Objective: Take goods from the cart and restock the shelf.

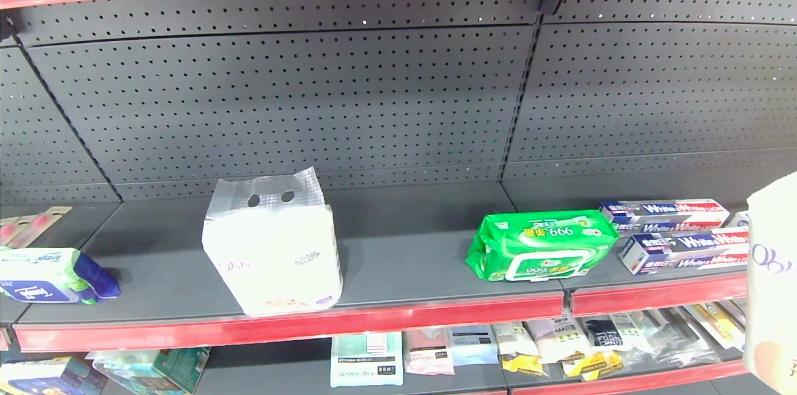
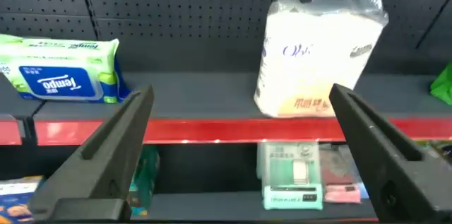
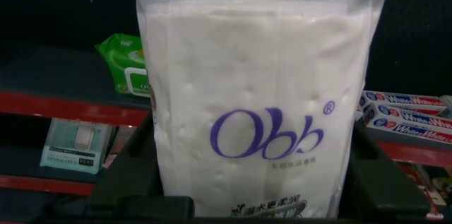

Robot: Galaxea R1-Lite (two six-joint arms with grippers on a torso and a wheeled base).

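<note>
A white pack of toilet rolls [image 1: 274, 252] stands upright near the front of the grey shelf [image 1: 405, 245], left of centre; it also shows as the pack [image 2: 318, 54] in the left wrist view. My left gripper [image 2: 240, 160] is open in front of and below the shelf edge, holding nothing. A second white pack of rolls [image 3: 254, 104] sits between the fingers of my right gripper [image 3: 247, 181], which is shut on it. That pack [image 1: 772, 283] shows at the far right of the head view, in front of the shelf.
On the shelf lie a green wipes pack [image 1: 538, 244], toothpaste boxes [image 1: 675, 233] at the right, and a green and blue wipes pack [image 1: 53, 275] at the left. The lower shelf [image 1: 436, 357] holds several small packets. Free shelf room lies between the white pack and the green wipes.
</note>
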